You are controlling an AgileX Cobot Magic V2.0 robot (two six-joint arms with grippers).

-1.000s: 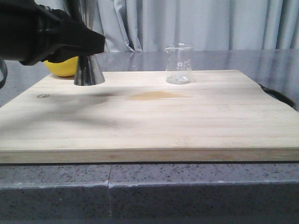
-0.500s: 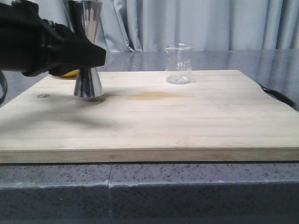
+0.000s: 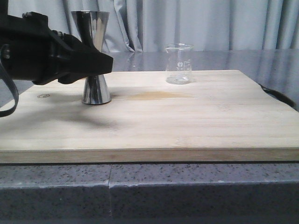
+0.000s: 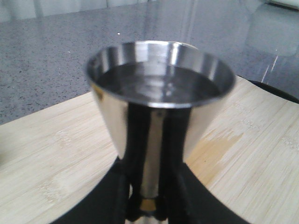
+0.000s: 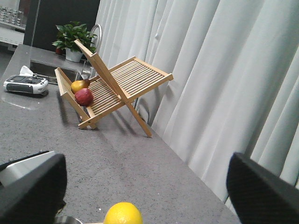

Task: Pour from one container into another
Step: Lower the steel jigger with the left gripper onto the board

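Note:
The tall steel jigger (image 3: 96, 56) stands upright on the left part of the wooden board (image 3: 187, 121), its base touching the board or just above it. My left gripper (image 3: 101, 63) is shut on its narrow waist. In the left wrist view the black fingers (image 4: 170, 154) clamp the jigger (image 4: 159, 88) just above its gold band (image 4: 148, 204), and the upper cup's shiny inside faces the camera. The small clear glass beaker (image 3: 179, 64) stands upright at the board's far edge, right of the jigger. My right gripper (image 5: 147, 186) is open with nothing between its fingers, out of the front view.
A lemon (image 5: 122, 213) lies on the grey counter (image 5: 140, 163) beyond the board's far left corner. A wooden folding rack (image 5: 112, 88) holding fruit stands farther off by the curtains. A black cable (image 3: 278, 95) lies off the board's right edge.
My left gripper has carried the jigger to the right and down onto the board. The arm now hides the lemon in the front view. The beaker has not moved.

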